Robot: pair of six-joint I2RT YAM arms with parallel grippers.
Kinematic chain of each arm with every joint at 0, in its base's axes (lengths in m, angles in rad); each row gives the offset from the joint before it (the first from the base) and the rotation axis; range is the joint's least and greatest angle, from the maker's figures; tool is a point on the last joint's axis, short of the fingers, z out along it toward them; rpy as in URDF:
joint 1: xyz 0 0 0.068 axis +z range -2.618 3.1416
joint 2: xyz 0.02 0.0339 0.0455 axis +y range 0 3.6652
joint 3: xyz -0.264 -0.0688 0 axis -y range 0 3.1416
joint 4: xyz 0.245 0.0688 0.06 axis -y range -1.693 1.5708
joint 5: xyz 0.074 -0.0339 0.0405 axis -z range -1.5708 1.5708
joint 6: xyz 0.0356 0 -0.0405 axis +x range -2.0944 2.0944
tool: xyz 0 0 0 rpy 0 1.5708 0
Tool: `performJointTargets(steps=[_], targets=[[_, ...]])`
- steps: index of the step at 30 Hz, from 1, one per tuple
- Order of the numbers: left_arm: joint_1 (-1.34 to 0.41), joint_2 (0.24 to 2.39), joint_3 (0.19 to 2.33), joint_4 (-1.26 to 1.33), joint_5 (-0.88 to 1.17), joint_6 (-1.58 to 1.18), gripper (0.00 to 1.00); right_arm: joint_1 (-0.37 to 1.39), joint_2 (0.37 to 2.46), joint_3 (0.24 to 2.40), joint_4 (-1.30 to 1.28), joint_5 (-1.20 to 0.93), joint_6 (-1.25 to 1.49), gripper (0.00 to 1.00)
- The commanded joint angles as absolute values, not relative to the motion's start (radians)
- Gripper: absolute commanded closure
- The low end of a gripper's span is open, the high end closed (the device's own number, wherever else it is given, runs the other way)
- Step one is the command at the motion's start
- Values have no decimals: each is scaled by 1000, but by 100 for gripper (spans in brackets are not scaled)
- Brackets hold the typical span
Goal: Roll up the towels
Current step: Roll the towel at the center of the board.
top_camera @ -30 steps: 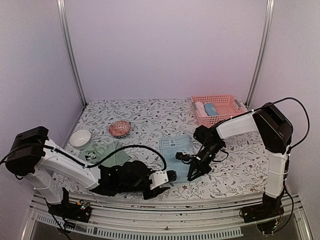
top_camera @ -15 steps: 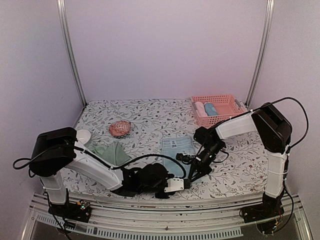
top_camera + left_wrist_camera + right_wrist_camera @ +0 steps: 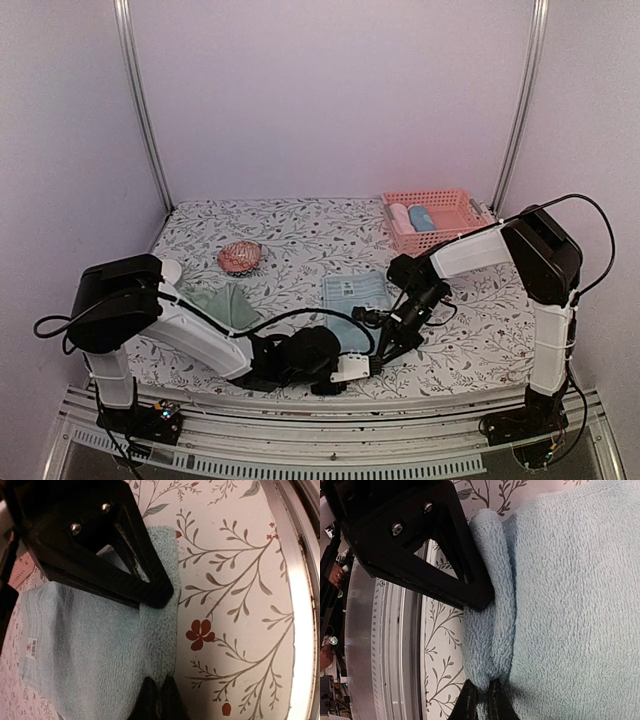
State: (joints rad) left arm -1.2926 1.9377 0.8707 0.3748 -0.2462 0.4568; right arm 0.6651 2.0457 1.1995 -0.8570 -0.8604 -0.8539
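The light blue towel (image 3: pixel 355 298), lower centre of the top view, seems soft and limp, so the left gripper (image 3: pixel 159 650) and the right gripper (image 3: pixel 482 647) each clamp its near rolled edge.

fuzzy terry lt-blue towel (image 3: pixel 570 605), matt printed tablecloth (image 3: pixel 240 555), pink plastic basket (image 3: pixel 445 240)

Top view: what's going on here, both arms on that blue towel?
Both arms are working the light blue towel, which lies mostly flat at the near middle of the table. The left pincer and the right pincer are each shut on its near edge, where the cloth is bunched into a small first curl. The sage green towel lies unrolled to the left, untouched. What look like two rolled cloths sit in the pink basket at the back right.
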Motion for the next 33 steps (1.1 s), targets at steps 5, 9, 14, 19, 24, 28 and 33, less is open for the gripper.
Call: performJointTargets(steps=[5,9,14,19,24,28,33], targets=[[-1247,1905,958,107,-79,328,100,653,2084,1203,-953,-909,-896,93],[-1176,1873,1013,-38,178,200,100,644,2087,1203,-1015,-957,-931,93],[-1104,1905,1042,-87,417,104,100,633,2111,1240,-1070,-1002,-944,93],[-1039,1975,1090,-98,591,36,100,607,2135,1257,-1087,-1025,-928,91],[-1000,2045,1140,-139,692,2,100,537,2073,1251,-1087,-1027,-937,71],[-982,2084,1183,-175,747,-34,100,464,1964,1252,-1107,-1036,-954,59],[-956,2108,1226,-211,820,-93,100,447,1766,1138,-969,-962,-898,63]])
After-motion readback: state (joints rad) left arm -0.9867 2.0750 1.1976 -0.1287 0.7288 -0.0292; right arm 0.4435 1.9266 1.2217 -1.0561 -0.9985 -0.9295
